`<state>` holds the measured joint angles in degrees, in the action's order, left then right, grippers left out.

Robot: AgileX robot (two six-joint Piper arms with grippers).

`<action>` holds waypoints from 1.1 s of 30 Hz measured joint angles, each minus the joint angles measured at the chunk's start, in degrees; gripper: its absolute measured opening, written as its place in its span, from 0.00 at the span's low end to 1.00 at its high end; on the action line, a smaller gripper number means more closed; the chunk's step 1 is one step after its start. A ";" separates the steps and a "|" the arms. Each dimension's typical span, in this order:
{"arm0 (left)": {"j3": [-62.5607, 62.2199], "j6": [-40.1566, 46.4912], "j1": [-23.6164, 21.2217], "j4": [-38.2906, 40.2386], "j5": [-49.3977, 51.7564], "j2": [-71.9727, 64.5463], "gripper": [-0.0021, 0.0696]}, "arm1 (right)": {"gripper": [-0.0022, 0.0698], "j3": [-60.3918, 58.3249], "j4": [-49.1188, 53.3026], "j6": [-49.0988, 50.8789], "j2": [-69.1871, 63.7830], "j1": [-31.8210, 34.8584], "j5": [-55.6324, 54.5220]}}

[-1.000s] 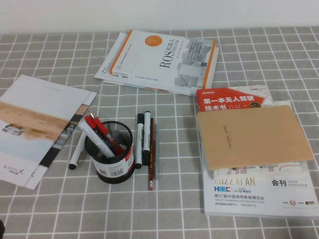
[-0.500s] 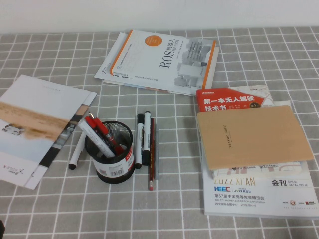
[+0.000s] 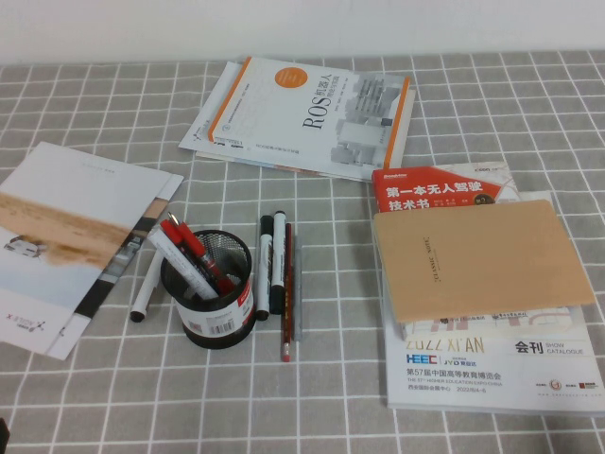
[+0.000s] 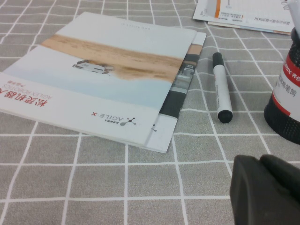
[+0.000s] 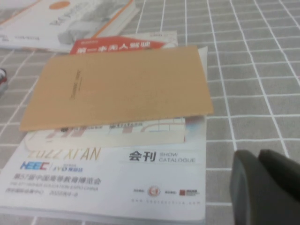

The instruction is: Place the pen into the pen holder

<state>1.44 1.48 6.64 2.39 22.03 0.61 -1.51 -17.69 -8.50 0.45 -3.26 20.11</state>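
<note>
The pen (image 3: pixel 296 288) is a thin pale grey stick lying flat on the cloth, just right of a dark red pencil (image 3: pixel 287 293) and two white markers (image 3: pixel 272 260). The pen holder (image 3: pixel 209 293), a black mesh cup with a barcode sticker and red label, stands left of them and holds red pens and a marker. Its side shows in the left wrist view (image 4: pixel 285 101). My left gripper (image 4: pixel 261 161) is shut and empty, low over the cloth near the front left. My right gripper (image 5: pixel 258 157) is shut and empty, by the front right of the catalogue. Neither gripper shows in the high view.
A white marker (image 3: pixel 146 284) lies left of the holder, also in the left wrist view (image 4: pixel 221 88). A booklet (image 3: pixel 66 236) lies at left, a ROS book (image 3: pixel 302 113) at the back. A tan notebook (image 3: pixel 477 255) tops a catalogue stack (image 3: pixel 492 369) at right.
</note>
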 joint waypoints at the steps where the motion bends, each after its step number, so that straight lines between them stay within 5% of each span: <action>1: 0.00 0.00 0.00 0.00 0.00 0.00 0.02 | 0.01 0.00 -0.50 -0.04 0.00 0.00 -0.27; 12: 0.00 0.00 0.00 0.00 0.00 0.00 0.02 | 0.01 0.00 -11.17 -0.13 0.00 0.00 -0.96; 22: 0.00 0.00 0.00 0.00 0.00 0.00 0.02 | 0.01 0.00 -54.81 -0.13 0.00 0.00 -5.01; 33: 0.00 0.00 0.00 0.00 0.00 0.00 0.02 | 0.01 0.00 -57.62 -0.52 0.00 0.05 -6.21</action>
<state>1.44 1.48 6.64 2.39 22.03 0.61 -1.51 -75.31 -9.03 0.45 -3.21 13.90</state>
